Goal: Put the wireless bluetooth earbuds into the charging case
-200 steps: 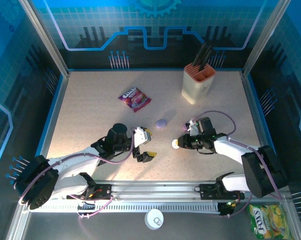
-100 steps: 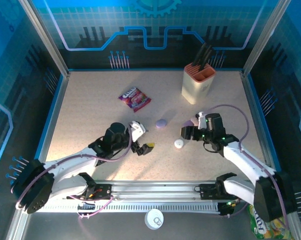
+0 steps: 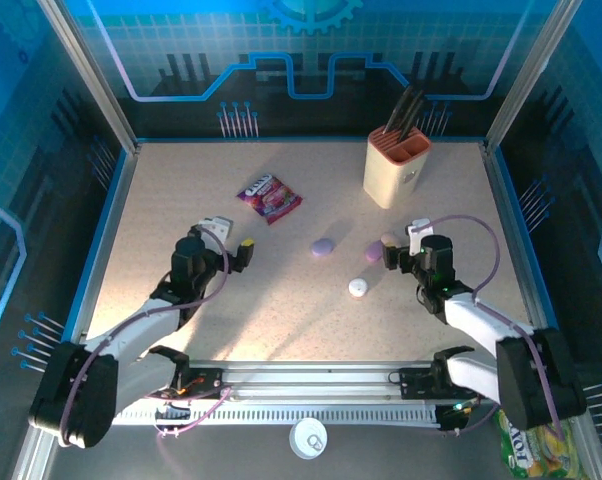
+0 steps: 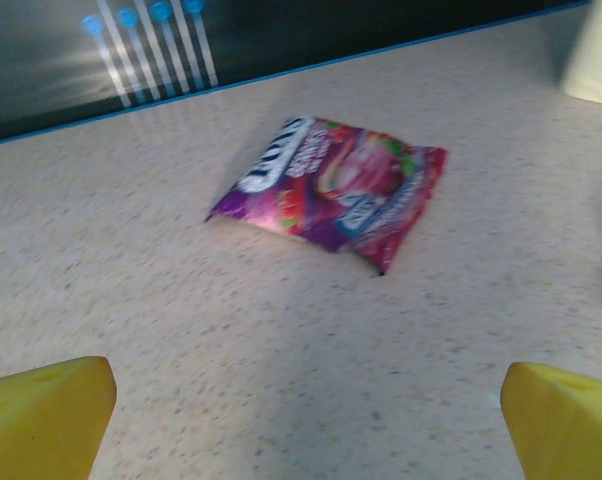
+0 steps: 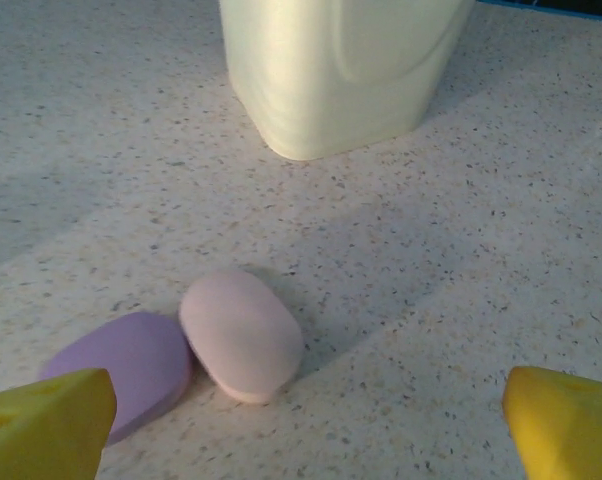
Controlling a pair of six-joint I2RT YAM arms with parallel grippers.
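No earbuds are in view. A pink oval case lies against a purple oval case on the table, just ahead of my right gripper, whose yellow fingertips stand wide apart with nothing between them. From above, the pink case and that purple case sit left of the right gripper. A second purple case and a small white round case lie near mid-table. My left gripper is open and empty, facing a candy bag.
A cream knife block stands at the back right, its base close behind the pink case. The candy bag lies at the back, left of centre. Blue-edged walls bound the table.
The right gripper left the white round case on the table and drew back right, now facing the pink and purple cases. The left gripper moved left and away from the centre.
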